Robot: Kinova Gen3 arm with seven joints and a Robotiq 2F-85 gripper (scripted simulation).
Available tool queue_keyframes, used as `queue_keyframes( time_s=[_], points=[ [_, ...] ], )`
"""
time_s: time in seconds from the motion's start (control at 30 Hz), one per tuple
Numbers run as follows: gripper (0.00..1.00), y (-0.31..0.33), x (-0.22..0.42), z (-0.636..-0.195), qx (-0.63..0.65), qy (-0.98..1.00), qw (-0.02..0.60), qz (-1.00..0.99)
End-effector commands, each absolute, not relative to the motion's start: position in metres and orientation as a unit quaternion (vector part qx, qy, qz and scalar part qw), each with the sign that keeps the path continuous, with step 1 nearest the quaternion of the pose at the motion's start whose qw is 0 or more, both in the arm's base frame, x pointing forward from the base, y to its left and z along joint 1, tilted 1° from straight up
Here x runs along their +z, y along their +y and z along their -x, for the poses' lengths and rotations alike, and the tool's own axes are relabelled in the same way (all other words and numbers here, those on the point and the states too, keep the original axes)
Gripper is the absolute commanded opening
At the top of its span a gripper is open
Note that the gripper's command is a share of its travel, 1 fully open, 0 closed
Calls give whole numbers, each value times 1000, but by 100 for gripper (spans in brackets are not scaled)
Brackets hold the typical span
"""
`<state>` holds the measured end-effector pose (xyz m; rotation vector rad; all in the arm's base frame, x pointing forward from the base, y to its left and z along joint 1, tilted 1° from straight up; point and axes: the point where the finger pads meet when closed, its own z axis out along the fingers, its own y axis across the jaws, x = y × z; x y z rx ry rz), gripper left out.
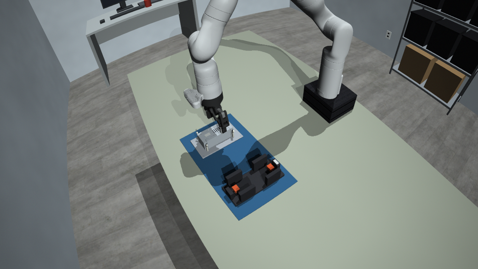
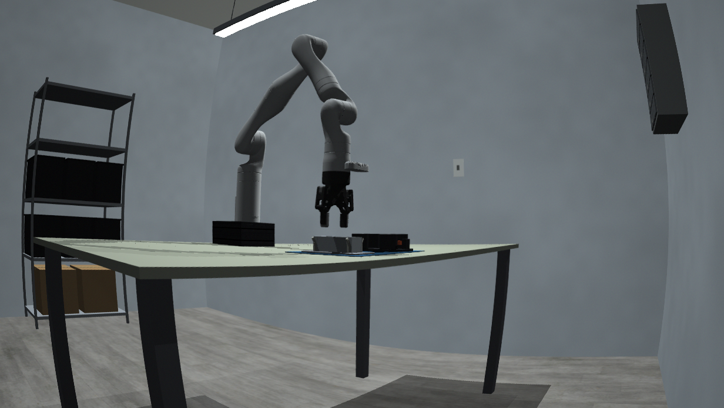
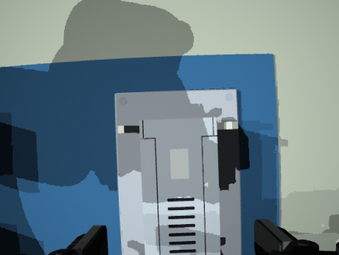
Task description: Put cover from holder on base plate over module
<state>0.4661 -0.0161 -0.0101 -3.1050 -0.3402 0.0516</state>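
The grey cover sits on the light grey base plate, top up, and looks level. It stands between small pale-tipped posts. The module is not visible; the cover hides the area under it. My gripper is open and empty above the cover. Its fingers stand wide on either side, and the exterior view shows a gap between the fingertips and the cover's top. The black holder holds no cover.
The holder's upright black walls, orange blocks and a small white block stand near the plate on the same blue mat. The arm's black pedestal stands farther off on the table.
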Motion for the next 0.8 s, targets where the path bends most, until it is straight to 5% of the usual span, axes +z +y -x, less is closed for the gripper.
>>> queue_keyframes(
  time_s=[0.0, 0.77],
  points=[
    [100, -16, 6, -475, 3, -109, 8, 994],
    [100, -17, 61, -475, 5, -109, 8, 994]
  ],
)
